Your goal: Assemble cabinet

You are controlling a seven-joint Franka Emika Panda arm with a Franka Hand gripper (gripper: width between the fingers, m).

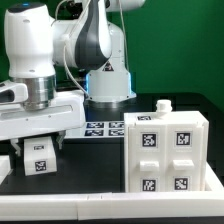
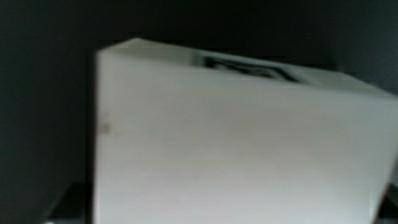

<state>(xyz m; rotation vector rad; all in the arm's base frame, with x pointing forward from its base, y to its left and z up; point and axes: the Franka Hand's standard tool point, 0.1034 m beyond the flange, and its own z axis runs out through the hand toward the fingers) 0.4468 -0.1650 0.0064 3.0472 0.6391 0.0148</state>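
The cabinet (image 1: pixel 166 150) stood upright on the dark worktop (image 1: pixel 92 168), towards the exterior view's right. It was a big white box. The face turned to the camera was split into two tall panels, each with black-and-white tags, and another tag sat on its top near the front edge. A small white nub (image 1: pixel 162 104) stuck up from the top.

The arm (image 1: pixel 85 40) reached over to the exterior view's left, well apart from the cabinet. Its pincer (image 1: pixel 37 143) pointed down over a small white block (image 1: pixel 40 160), which had a tag on its near face. The two fingers hung below the wide white hand, on either side of the block. They were not yet clamped on the block.

In the wrist view the block (image 2: pixel 231 140) filled nearly the whole picture. It showed as a pale, blurred slab with a tag (image 2: pixel 247 70) at one edge and darkness around it.

The marker board (image 1: pixel 103 128) lay flat on the worktop between the arm's base and the cabinet, just beside the cabinet's far corner. A green wall (image 1: pixel 185 40) closed the scene behind.
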